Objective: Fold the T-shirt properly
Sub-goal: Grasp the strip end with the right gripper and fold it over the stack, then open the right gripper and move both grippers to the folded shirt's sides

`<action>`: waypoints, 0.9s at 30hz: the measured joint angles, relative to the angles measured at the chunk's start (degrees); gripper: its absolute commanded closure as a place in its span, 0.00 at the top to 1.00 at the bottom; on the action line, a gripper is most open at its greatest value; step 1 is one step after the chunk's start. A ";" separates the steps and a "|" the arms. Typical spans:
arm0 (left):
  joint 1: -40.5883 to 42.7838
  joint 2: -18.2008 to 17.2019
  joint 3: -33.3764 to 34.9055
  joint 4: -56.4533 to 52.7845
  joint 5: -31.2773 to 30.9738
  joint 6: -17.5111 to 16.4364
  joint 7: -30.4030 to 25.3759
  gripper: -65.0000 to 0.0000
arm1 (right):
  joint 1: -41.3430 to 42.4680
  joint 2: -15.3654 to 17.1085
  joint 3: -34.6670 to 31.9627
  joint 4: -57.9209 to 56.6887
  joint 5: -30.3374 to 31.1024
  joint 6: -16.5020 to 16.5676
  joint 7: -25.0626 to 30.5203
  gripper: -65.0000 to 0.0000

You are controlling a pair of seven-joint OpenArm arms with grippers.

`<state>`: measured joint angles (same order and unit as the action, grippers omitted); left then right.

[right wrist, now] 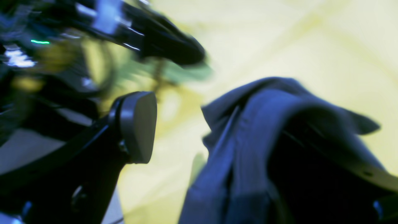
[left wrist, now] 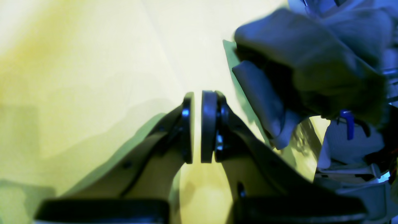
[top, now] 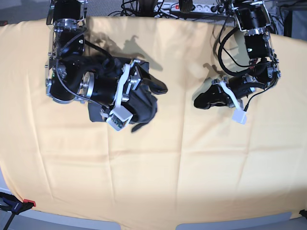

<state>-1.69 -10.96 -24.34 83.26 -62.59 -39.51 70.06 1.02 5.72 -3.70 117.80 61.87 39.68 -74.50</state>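
The dark slate-grey T-shirt (top: pixel 143 108) lies bunched in a heap at the left-middle of the yellow-orange cloth, under my right gripper (top: pixel 152 95). In the blurred right wrist view, my right gripper (right wrist: pixel 199 130) stands wide open. One pad (right wrist: pixel 138 124) is bare, and the T-shirt (right wrist: pixel 248 149) is draped over the other finger. My left gripper (top: pixel 201 102) is to the right, apart from the shirt, well above the cloth. In the left wrist view it (left wrist: pixel 196 124) is shut with nothing between its pads, and the T-shirt (left wrist: pixel 311 68) shows at the upper right.
The large yellow-orange cloth (top: pixel 192 167) covers the whole table. Cables and a power strip (top: pixel 192 7) run along the far edge. A clamp (top: pixel 14 205) sits at the front left corner.
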 measured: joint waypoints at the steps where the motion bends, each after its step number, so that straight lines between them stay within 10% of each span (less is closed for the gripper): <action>1: 0.11 0.02 0.00 0.00 0.00 0.00 0.00 0.10 | 0.22 -0.04 0.76 3.39 1.09 0.33 -0.46 0.71; 12: 0.11 -0.50 0.09 0.00 0.00 0.00 -0.02 0.10 | -2.29 8.68 13.33 13.18 4.39 0.26 -0.63 0.68; 18: 0.13 -0.70 0.22 0.00 0.00 0.00 0.00 0.10 | -7.89 13.88 17.97 13.07 1.11 0.24 -1.31 0.04; 27: 0.02 -3.63 0.11 0.00 -2.99 0.00 0.00 0.10 | -19.47 13.49 13.57 9.64 -0.55 0.26 8.63 0.00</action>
<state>-1.67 -14.59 -24.23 83.26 -65.58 -39.51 70.06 -18.46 19.20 9.87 127.44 61.32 39.94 -65.87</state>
